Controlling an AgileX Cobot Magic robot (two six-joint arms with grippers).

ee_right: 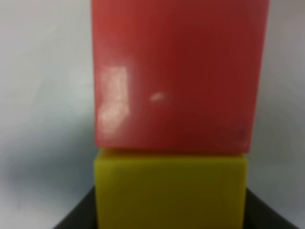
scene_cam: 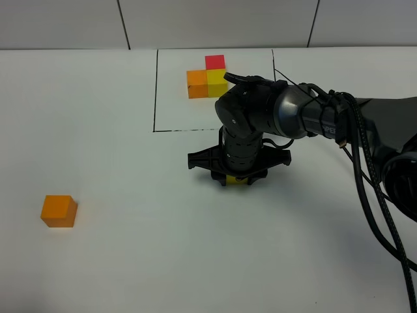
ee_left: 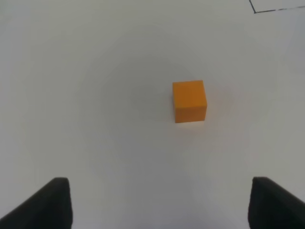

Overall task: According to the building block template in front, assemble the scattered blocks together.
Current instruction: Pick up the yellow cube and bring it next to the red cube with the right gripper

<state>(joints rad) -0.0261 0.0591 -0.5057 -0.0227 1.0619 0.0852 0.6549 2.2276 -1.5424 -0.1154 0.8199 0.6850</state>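
The template (scene_cam: 207, 78) of an orange, a yellow and a red block stands at the back inside a black outlined square. My right gripper (scene_cam: 236, 177) points straight down at the table's middle, its fingers (ee_right: 78, 214) shut, with a yellow block (scene_cam: 236, 181) just in front of them. In the right wrist view the yellow block (ee_right: 171, 191) sits flush against a red block (ee_right: 174, 76), which the arm hides in the high view. A loose orange block (scene_cam: 59, 210) lies at the front left. My left gripper (ee_left: 159, 205) is open and empty, a short way from this orange block (ee_left: 189, 101).
The outlined square (scene_cam: 155, 98) marks the back middle of the white table, and a corner of it shows in the left wrist view (ee_left: 257, 10). The right arm and its black cables (scene_cam: 374, 195) cross the right side.
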